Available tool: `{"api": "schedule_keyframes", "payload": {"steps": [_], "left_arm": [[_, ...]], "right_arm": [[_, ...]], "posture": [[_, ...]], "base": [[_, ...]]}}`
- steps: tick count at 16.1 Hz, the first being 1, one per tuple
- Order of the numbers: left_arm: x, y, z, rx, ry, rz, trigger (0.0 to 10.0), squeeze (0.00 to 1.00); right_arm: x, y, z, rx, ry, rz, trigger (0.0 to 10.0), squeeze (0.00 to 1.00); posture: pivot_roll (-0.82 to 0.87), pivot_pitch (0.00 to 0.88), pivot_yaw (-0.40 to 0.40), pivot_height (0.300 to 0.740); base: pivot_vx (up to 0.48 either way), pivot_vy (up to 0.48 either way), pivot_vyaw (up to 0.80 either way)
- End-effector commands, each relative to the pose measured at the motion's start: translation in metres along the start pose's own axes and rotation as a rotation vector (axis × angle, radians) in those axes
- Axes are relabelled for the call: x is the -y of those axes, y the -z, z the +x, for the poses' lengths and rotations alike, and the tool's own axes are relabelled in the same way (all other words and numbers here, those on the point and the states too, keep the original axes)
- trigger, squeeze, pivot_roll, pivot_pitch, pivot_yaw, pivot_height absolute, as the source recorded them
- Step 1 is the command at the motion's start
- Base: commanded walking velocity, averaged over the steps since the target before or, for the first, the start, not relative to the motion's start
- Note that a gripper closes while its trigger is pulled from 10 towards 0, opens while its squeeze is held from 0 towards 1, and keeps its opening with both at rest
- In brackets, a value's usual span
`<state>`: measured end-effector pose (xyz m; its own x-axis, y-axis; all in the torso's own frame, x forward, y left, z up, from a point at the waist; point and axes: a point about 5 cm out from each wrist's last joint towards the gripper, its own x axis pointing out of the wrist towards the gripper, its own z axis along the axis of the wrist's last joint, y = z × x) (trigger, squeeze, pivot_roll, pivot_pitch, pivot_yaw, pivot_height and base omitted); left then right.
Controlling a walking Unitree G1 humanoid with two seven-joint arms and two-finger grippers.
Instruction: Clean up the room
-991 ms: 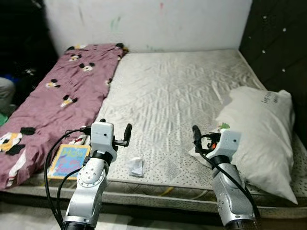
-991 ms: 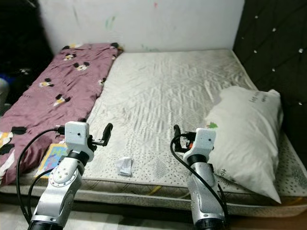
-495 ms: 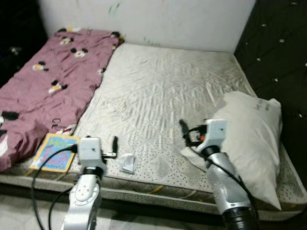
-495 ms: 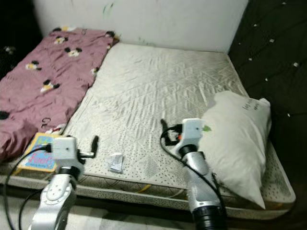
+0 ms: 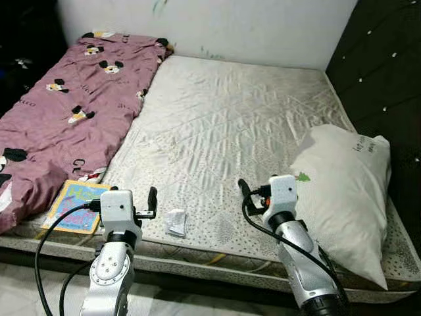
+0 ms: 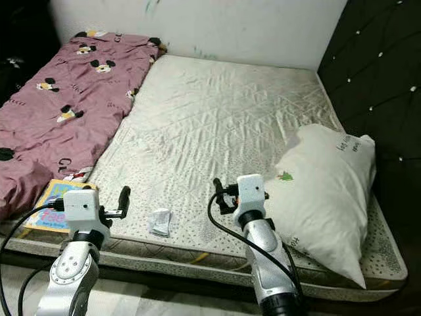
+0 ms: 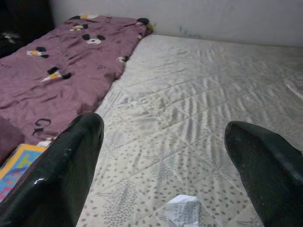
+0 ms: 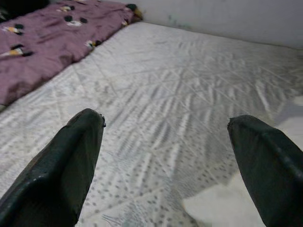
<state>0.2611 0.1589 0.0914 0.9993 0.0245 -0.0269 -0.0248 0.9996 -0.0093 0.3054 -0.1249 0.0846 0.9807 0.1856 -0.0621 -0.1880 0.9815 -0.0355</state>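
A crumpled white wrapper [image 5: 175, 222] lies on the bare mattress [image 5: 230, 125] near its front edge. My left gripper [image 5: 151, 197] is open just left of the wrapper, and the left wrist view shows the wrapper [image 7: 182, 211] low between the fingers [image 7: 71, 161]. A colourful book [image 5: 77, 206] rests at the mattress's front left corner, beside a purple mouse-print blanket [image 5: 59, 112]. Over the mattress's front right part, my right gripper [image 5: 242, 187] is open with nothing in it, close to a large white pillow [image 5: 345, 191].
A white wall [image 5: 250, 26] stands behind the bed and a dark padded panel [image 5: 388, 72] runs along its right side. Pale floor [image 5: 26, 289] lies below the mattress's front edge. The pillow's corner [image 8: 222, 208] shows in the right wrist view.
The whole picture has shifted, so the camera has moved but the bed looks about as close as before. Both arms stay raised before the bed with fingers open. The left gripper now sits lower, nearer the wrapper.
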Motion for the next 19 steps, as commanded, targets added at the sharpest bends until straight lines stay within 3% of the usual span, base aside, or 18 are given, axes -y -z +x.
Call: {"api": "schedule_keyframes", "payload": {"steps": [1,6,8,9,10,14,16,17,19], "left_arm": [[0.002,-0.001,0.001,-0.007,0.02,-0.011,10.0,0.0],[0.003,0.001,-0.002,-0.029,0.045,-0.036,10.0,0.0],[0.004,0.001,-0.001,-0.03,0.049,-0.036,10.0,0.0],[0.006,0.002,0.0,-0.036,0.063,-0.038,10.0,0.0],[0.008,0.002,0.002,-0.039,0.071,-0.041,10.0,0.0],[0.005,-0.001,0.003,-0.031,0.072,-0.026,10.0,0.0],[0.003,-0.003,0.003,-0.013,0.062,-0.01,10.0,0.0],[0.006,-0.003,0.003,-0.017,0.069,-0.015,10.0,0.0],[0.013,-0.003,0.003,-0.016,0.087,0.013,10.0,0.0]], "right_arm": [[0.002,0.002,-0.002,-0.011,0.022,-0.012,10.0,0.0],[0.006,0.005,-0.007,-0.044,-0.003,0.125,10.0,0.0],[0.009,0.005,-0.007,-0.051,0.013,0.111,10.0,0.0],[0.011,0.003,-0.008,-0.035,0.045,0.018,10.0,0.0],[0.012,0.004,-0.008,-0.036,0.065,-0.003,10.0,0.0],[0.013,0.007,-0.01,-0.063,0.04,0.124,10.0,0.0],[0.012,0.006,-0.01,-0.06,0.03,0.092,10.0,0.0],[0.01,0.004,-0.01,-0.042,0.039,0.011,10.0,0.0],[0.009,0.004,-0.009,-0.034,0.024,0.006,10.0,0.0]], "posture": [[0.04,0.113,-0.04,0.74],[0.03,0.132,-0.029,0.74],[0.03,0.133,-0.028,0.74],[0.02,0.133,-0.025,0.74],[0.02,0.133,-0.024,0.74],[0.02,0.135,-0.023,0.74],[0.02,0.138,-0.024,0.74],[0.02,0.139,-0.024,0.74],[0.02,0.159,-0.022,0.74]], "base": [[0.0,0.0,0.0],[0.0,0.452,0.0],[0.0,0.48,0.0],[0.0,0.48,0.0],[0.0,0.48,0.0],[0.0,0.48,0.0],[0.0,0.0,0.0],[0.0,0.0,0.0],[0.0,0.0,0.0]]}}
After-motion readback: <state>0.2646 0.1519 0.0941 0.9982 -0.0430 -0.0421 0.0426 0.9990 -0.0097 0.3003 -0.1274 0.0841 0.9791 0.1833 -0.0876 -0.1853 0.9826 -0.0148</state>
